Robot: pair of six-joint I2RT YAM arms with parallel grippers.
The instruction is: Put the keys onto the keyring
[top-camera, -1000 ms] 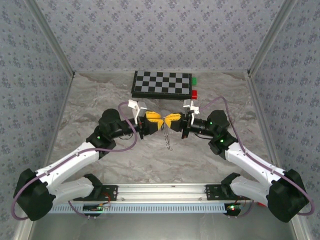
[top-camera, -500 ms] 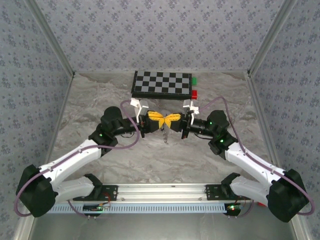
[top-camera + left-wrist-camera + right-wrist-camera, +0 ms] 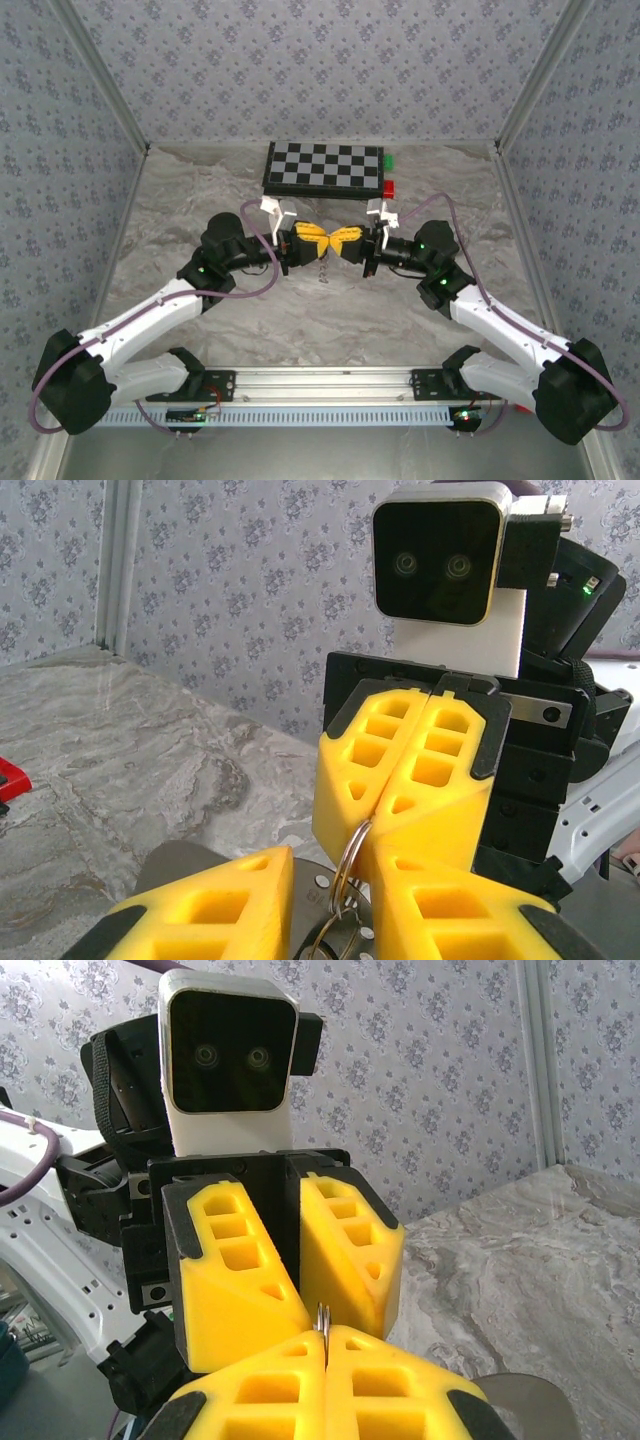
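Grey marbled stone-look covers the tabletop (image 3: 190, 210), and over its middle the left arm (image 3: 150, 320) and right arm (image 3: 500, 320) reach inward until they meet nose to nose, in front of a checkerboard (image 3: 324, 168) lying at the far edge. The right claw (image 3: 338, 244) is clamped tight, its yellow fingers pressed together on the top of the keyring (image 3: 344, 858), a thin silvery loop held in the air above the surface. From the right wrist it appears as a bare sliver of metal pinched at the fingertips. The left claw (image 3: 314, 243) faces it tip to tip with its jaws a little apart, and the loop's lower end runs down into that gap. Whether those pads press on the ring, or on a key, I cannot tell, since the bottom of the gap is cut off and cluttered. The key itself I cannot pick out with confidence. The step in hand looks like threading, one side acting as a vice and the other as the working hand. To do it well, the right claw should hold firm and motionless so the loop does not swivel, while the left makes small, slow moves along the wire's own curve rather than across it. Pushing sideways would likely twist the ring out of its pinch, and the fingertips are close enough to knock together.
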